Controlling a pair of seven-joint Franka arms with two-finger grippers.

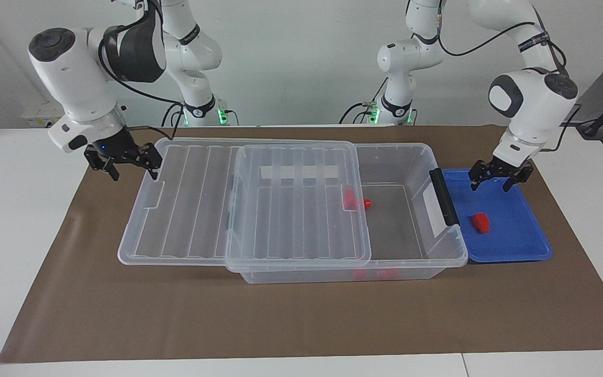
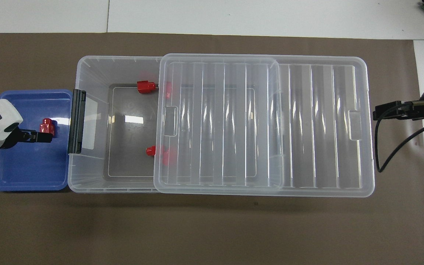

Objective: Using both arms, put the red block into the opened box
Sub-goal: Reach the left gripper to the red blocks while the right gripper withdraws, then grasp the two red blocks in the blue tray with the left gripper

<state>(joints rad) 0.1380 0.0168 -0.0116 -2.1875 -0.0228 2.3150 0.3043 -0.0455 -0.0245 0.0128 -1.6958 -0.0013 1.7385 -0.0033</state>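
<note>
A: Block [image 1: 480, 222], red, small: on floor of blue tray [image 1: 521, 246], toward left arm's end of table. Tray touching box [image 1: 411, 157] at end w/ black bar [image 1: 444, 197].

B: Left gripper [image 1: 499, 180]?

A: Over tray, above block, not touching it. Fingers spread, nothing between. In overhead view, overlaps block; facing view shows clear gap.

B: Box?

A: Clear bin on brown mat [image 1: 301, 319]. Ribbed lid [image 1: 244, 201] slid toward right arm's end, overhanging there; bar end uncovered. Two more red blocks inside: one [image 2: 145, 87] by wall farther from robots, one [image 2: 151, 150] by wall nearer them, both at lid's edge.

B: Right gripper [image 1: 130, 166]?

A: Raised, just off lid's overhanging end, near its middle. Fingers apart, empty, no contact w/ lid.
</note>
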